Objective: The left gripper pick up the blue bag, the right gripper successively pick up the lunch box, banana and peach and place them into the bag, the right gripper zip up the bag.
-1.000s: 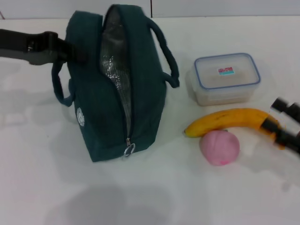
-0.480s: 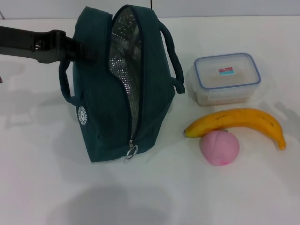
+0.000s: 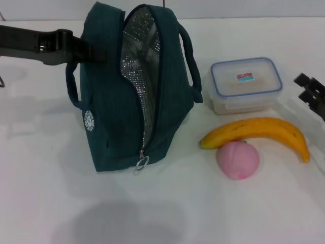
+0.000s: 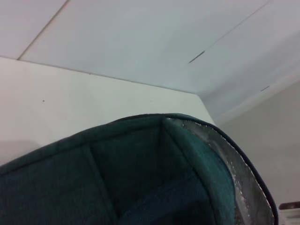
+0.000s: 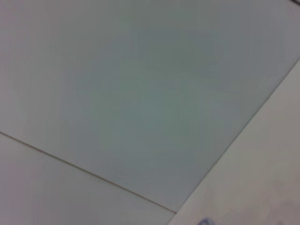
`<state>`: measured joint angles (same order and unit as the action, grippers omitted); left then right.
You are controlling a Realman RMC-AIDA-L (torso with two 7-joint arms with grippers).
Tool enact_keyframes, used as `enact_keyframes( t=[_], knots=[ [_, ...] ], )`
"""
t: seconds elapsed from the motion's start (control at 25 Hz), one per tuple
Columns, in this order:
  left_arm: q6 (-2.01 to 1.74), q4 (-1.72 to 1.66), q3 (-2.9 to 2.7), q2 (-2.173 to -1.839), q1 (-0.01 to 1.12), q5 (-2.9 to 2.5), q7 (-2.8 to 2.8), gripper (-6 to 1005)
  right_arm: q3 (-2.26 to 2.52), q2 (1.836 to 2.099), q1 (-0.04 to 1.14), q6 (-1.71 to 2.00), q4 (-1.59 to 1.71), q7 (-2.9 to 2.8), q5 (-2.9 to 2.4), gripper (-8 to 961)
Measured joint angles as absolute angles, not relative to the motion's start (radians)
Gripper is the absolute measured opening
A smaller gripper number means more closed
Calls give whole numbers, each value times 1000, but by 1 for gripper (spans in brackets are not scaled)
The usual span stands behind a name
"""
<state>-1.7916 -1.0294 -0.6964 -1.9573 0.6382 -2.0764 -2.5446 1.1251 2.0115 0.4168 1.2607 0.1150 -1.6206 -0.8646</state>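
The blue bag stands upright on the white table, unzipped, its silver lining showing. My left gripper reaches in from the left and is shut on the bag's upper left side by a handle. The bag's rim also fills the left wrist view. The clear lunch box with a blue-edged lid sits to the right of the bag. The banana lies in front of it, and the pink peach touches the banana. My right gripper is open and empty at the right edge, just right of the lunch box.
The bag's zip pull hangs at its near lower end. The second handle sticks out toward the lunch box. The white table stretches in front of the objects. The right wrist view shows only wall and table.
The left gripper has pulled the bag upright and a little to the right, and its mouth gapes wider. The right gripper left the banana's end, went out of view, and now shows beside the lunch box.
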Motion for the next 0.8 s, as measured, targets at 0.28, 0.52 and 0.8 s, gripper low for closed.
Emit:
enact_keyframes(
  t=[0.28, 0.52, 0.8],
  knots=[
    [-1792, -1029, -696, -1957, 640, -2073, -2535, 39, 1127, 2024, 472, 1156, 107, -1622, -868, 723],
    [-1792, -1029, -696, -1957, 640, -2072, -2527, 40, 1125, 2027, 500, 1124, 106, -1623, -863, 719],
    [-1792, -1029, -696, -1957, 646, -2072, -2522, 40, 1128, 2028, 540, 1090, 104, -1643, -865, 714]
  ],
)
